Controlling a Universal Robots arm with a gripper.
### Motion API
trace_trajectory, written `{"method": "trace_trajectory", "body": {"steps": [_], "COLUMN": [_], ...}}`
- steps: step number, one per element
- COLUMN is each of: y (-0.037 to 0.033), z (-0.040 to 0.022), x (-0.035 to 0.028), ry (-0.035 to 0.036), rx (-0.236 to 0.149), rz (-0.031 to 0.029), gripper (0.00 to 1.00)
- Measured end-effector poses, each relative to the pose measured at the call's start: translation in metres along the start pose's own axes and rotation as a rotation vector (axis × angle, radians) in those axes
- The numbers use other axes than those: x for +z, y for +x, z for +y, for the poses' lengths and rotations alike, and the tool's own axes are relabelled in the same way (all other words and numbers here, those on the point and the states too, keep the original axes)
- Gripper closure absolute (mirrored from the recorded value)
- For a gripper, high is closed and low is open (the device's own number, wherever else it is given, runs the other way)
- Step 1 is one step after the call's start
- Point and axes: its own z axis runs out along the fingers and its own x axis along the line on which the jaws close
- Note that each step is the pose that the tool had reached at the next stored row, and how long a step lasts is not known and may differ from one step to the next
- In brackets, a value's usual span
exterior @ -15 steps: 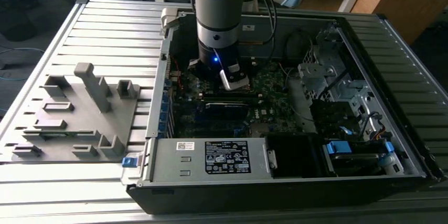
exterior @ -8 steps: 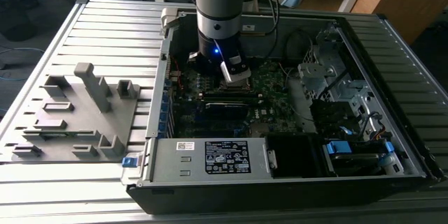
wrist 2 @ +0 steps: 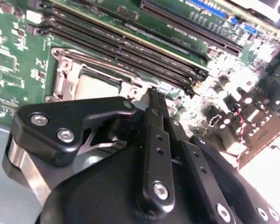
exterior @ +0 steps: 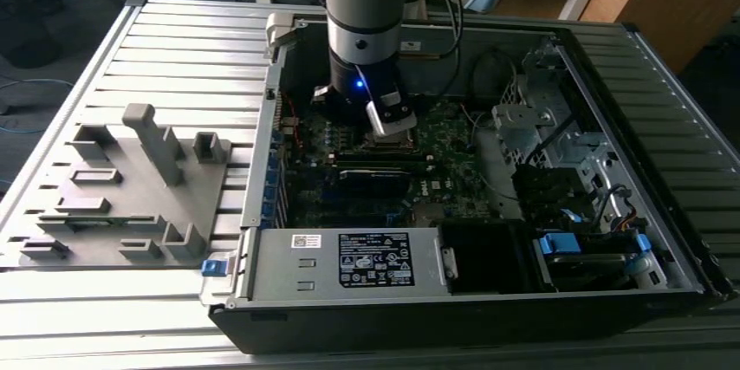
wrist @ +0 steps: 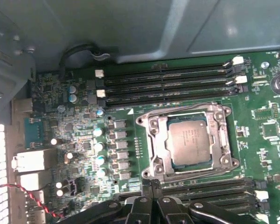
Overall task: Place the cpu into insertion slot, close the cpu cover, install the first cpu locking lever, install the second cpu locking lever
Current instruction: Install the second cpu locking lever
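The gripper [wrist: 150, 185] was pinched shut with nothing in it, beside the cpu [wrist: 190, 143] and cpu cover [wrist: 157, 144], near long memory slots [wrist: 168, 86].

Arm [exterior: 364, 32]: upper centre, reaching down into the open computer case [exterior: 463, 318].
Gripper [exterior: 391, 120]: just above the motherboard [exterior: 439, 140].
Grey fixture [exterior: 127, 188]: left.

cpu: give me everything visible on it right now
The cpu is a flat square chip with a dull silver-grey metal top that carries faint print. In both wrist views it lies flat in the insertion slot on the green motherboard, with the silvery cpu cover framing it so the top shows through the window. Long black memory slots run along two opposite sides of the socket. The claw sits close by the socket edge; whether it touches anything can't be told.
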Motion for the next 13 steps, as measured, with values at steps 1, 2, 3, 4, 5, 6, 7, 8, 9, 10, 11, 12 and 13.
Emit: {"method": "trace_trajectory", "body": {"steps": [1, 2, 3, 4, 5, 6, 7, 8, 9, 10, 11, 12, 13], "y": [-0.0021, -0.0043, -0.0065, -0.0087, -0.0109, -0.0129, -0.0147, -0.016, -0.0166, -0.0167, -0.0167, -0.0167, -0.0166], "z": [0.0002, 0.0005, 0.0008, 0.0011, 0.0014, 0.0017, 0.0019, 0.0021, 0.0022, 0.0022, 0.0024, 0.0028, 0.0037], "x": [0.0001, 0.0002, 0.0003, 0.0005, 0.0006, 0.0007, 0.0008, 0.0008, 0.0009, 0.0009, 0.0009, 0.0009, 0.0011], "ry": [0.0, 0.0001, 0.0001, 0.0001, 0.0001, 0.0003, 0.0002, 0.0004, 0.0004, 0.0004, 0.0003, 0.0005, 0.0003], "rx": [0.0, 0.0, 0.0, 0.0, 0.0, 0.0, 0.0, 0.0, 0.0, 0.0, 0.0, 0.0, 0.0], "rz": [0.0006, 0.0012, 0.0019, 0.0022, 0.0026, 0.0031, 0.0034, 0.0038, 0.0039, 0.004, 0.004, 0.0041, 0.004], "gripper": [0.89, 0.89, 0.89, 0.89, 0.89, 0.89, 0.89, 0.89, 0.89, 0.89, 0.89, 0.89, 0.89]}}
